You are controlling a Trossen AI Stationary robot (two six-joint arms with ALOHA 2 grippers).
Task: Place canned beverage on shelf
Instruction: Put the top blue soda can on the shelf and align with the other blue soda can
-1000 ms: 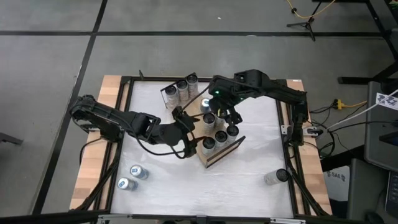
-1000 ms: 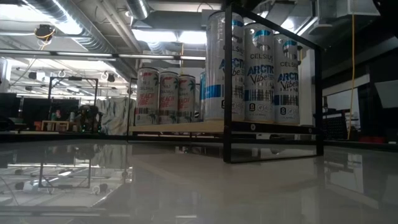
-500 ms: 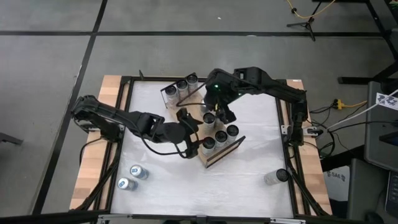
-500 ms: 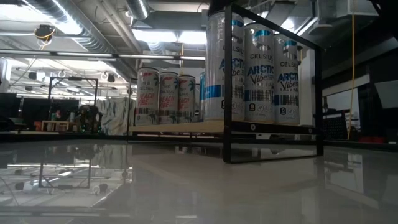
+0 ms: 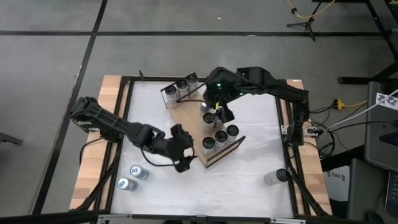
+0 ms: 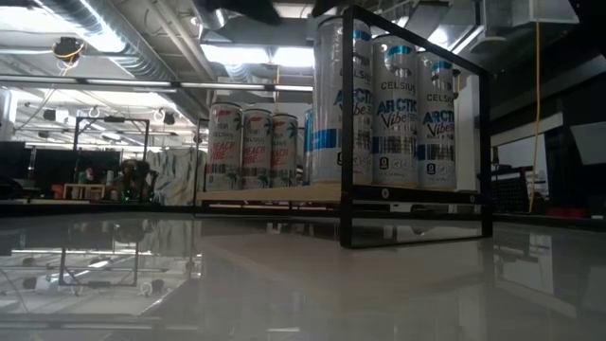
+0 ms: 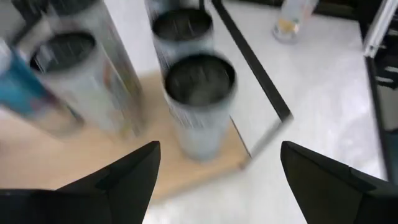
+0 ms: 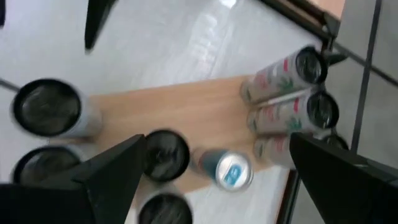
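Note:
The shelf, a light-brown board (image 5: 194, 121) with black wire rails, lies slantwise mid-table. Three cans (image 5: 181, 87) stand at its far-left end and several cans (image 5: 221, 135) at its near-right end. The low view shows these as the red-printed cans (image 6: 248, 147) and the blue-and-white cans (image 6: 398, 109). My right gripper (image 5: 214, 107) hovers open over the board's middle, above a blue-topped can (image 8: 231, 169) that stands on the board. My left gripper (image 5: 181, 151) is open and empty just off the shelf's near-left side, facing its end cans (image 7: 199, 102).
Two loose cans (image 5: 132, 178) stand on the white table near the left front. Another can (image 5: 273, 177) stands at the near right. The table's black frame rails (image 5: 124, 112) run along both sides, over wooden strips.
My left gripper has drawn back from the shelf toward the table's near-left, staying open and empty. My right gripper has stayed over the board's middle. The cans on the shelf have kept still.

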